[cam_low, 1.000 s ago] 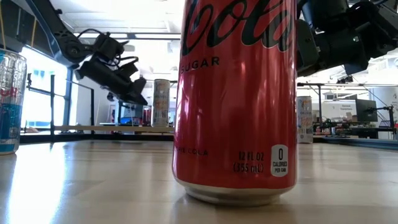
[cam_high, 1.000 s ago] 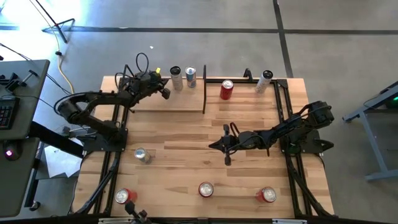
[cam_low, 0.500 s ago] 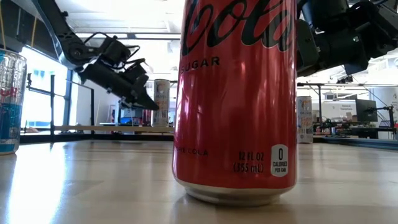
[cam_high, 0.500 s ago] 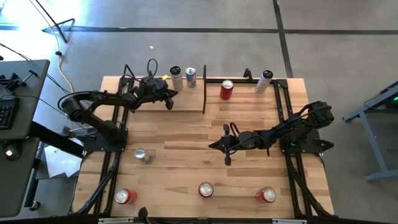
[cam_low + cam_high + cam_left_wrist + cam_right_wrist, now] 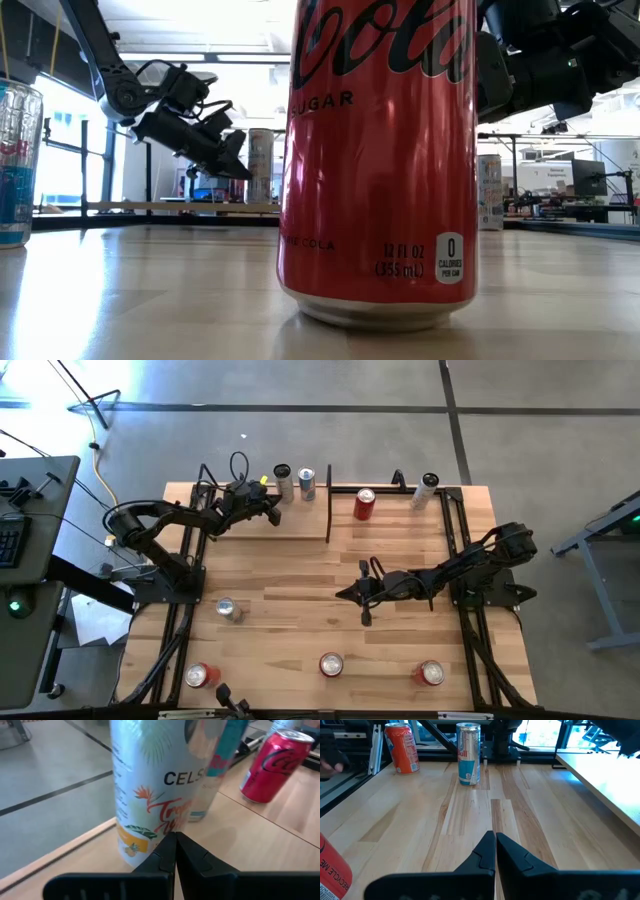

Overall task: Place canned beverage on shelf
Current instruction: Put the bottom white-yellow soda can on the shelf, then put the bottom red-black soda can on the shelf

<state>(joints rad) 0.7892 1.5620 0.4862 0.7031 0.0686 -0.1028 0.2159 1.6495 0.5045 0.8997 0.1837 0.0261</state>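
Note:
The shelf is a pale wood platform at the table's far left with an upright end panel. Two tall cans stand upright on its far edge: a white printed can and a second can beside it. My left gripper is shut and hovers over the shelf just short of the white can; I see no contact. My right gripper is shut and empty above the table's middle. A red cola can stands on the table right of the panel.
More cans stand on the table: a silver one at left, red ones along the near edge, the middle one filling the low view, and a tall can at the far right corner. Bare planks lie around my right gripper.
My left gripper has moved a little toward the table's right over the shelf, closer to the two tall cans, sinking slightly and rolling a bit. It has stayed shut. My right arm has kept still and no can has moved.

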